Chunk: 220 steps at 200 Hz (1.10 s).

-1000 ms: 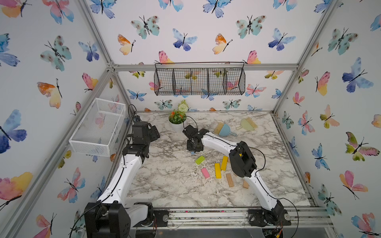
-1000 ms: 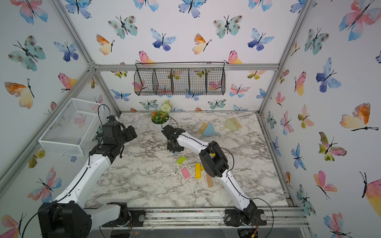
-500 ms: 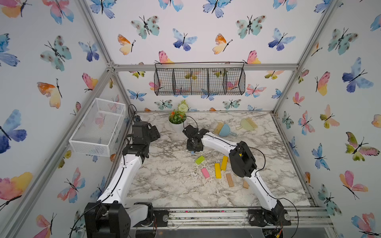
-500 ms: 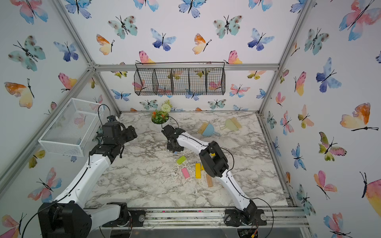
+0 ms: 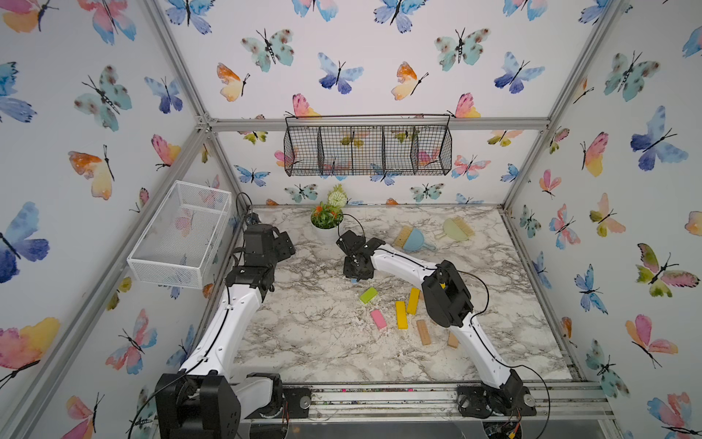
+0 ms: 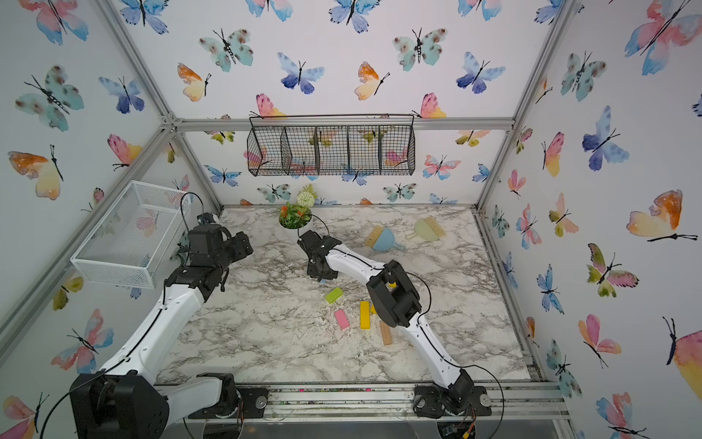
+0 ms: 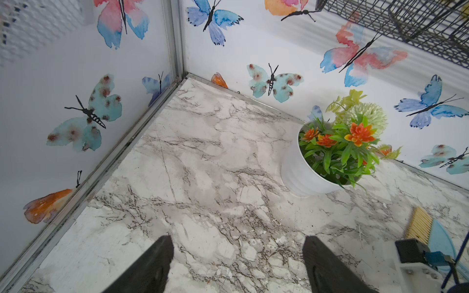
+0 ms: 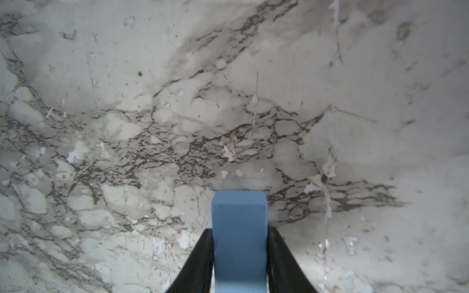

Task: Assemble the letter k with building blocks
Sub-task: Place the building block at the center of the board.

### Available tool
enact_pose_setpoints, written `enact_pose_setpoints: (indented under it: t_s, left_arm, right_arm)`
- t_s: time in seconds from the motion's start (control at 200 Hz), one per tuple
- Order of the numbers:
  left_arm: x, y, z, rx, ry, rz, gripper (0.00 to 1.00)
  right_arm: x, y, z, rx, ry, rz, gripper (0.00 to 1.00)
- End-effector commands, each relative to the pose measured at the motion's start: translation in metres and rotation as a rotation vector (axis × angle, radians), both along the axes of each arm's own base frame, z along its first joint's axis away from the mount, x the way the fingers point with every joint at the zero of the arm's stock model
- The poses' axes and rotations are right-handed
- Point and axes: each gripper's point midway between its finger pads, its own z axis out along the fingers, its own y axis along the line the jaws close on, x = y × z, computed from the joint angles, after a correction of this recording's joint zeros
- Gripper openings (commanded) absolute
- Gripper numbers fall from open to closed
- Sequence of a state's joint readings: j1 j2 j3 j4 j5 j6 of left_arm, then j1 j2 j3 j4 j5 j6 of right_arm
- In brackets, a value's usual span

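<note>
My right gripper (image 8: 239, 228) is shut on a short blue building block (image 8: 239, 215). Its black fingers press both long sides, and the block lies flat on the marble. In both top views this gripper (image 5: 355, 276) (image 6: 322, 276) hangs low over the table's middle, with a sliver of blue under it. Near it lie a green block (image 5: 368, 295), a pink block (image 5: 378, 319), two yellow blocks (image 5: 401, 314) (image 5: 413, 300) and two tan blocks (image 5: 423, 332) (image 5: 452, 339). My left gripper (image 7: 237, 238) is open and empty above bare marble at the far left (image 5: 286, 247).
A white flower pot (image 5: 326, 224) stands at the back, just behind the right gripper. A blue dustpan with brush (image 5: 412, 239) and a green one (image 5: 456, 229) lie back right. A white mesh basket (image 5: 182, 232) hangs on the left wall and a black wire basket (image 5: 368, 146) on the back wall.
</note>
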State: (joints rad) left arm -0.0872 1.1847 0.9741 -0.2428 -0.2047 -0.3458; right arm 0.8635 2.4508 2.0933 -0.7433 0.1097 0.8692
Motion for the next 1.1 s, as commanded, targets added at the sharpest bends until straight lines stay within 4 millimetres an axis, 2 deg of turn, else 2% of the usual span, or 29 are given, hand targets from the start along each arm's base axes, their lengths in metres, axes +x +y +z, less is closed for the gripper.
enact_pose_setpoints:
  t_s: [0.0, 0.24, 0.335, 0.425, 0.551, 0.686, 0.766, 0.796, 0.866, 0.921, 0.986, 1.096]
  left_arm:
    - [0.001, -0.002, 0.003, -0.009, -0.011, -0.005, 0.83]
    - [0.001, -0.002, 0.003, -0.010, -0.012, -0.005, 0.83]
    - [0.001, -0.003, 0.002, -0.015, -0.010, -0.010, 0.83]
    - [0.002, -0.005, 0.000, -0.019, -0.004, -0.023, 0.84]
    - [0.003, -0.009, 0.000, -0.026, -0.002, -0.046, 0.85]
    - [0.005, -0.015, -0.004, -0.043, 0.008, -0.076, 0.85]
    - [0.004, -0.031, -0.005, -0.064, 0.016, -0.163, 0.86]
    - [0.004, -0.038, -0.008, -0.067, 0.023, -0.190, 0.86]
    - [0.002, -0.058, -0.018, -0.044, 0.051, -0.267, 0.87]
    - [0.001, -0.080, -0.026, -0.017, 0.079, -0.338, 0.89]
    - [-0.003, -0.111, -0.038, 0.021, 0.125, -0.428, 0.89]
    - [-0.015, -0.165, -0.058, 0.117, 0.182, -0.576, 0.87]
  right_arm:
    - [-0.004, -0.011, -0.017, -0.058, 0.018, 0.005, 0.39]
    - [-0.004, -0.007, -0.016, -0.041, 0.017, 0.003, 0.42]
    - [0.001, -0.004, -0.005, -0.017, -0.009, 0.004, 0.44]
    - [0.010, 0.003, 0.019, 0.010, -0.080, 0.046, 0.54]
    - [0.024, 0.004, 0.067, 0.008, -0.194, 0.087, 0.68]
    - [0.023, -0.004, 0.112, 0.032, -0.265, 0.096, 0.70]
    - [0.019, -0.011, 0.138, 0.061, -0.322, 0.119, 0.73]
    - [0.018, -0.016, 0.146, 0.070, -0.348, 0.127, 0.75]
    - [0.015, -0.033, 0.158, 0.089, -0.379, 0.144, 0.87]
    - [0.015, -0.054, 0.153, 0.121, -0.350, 0.145, 0.93]
    - [0.018, -0.089, 0.138, 0.171, -0.266, 0.081, 0.94]
    - [0.026, -0.161, 0.116, 0.234, -0.160, -0.060, 0.92]
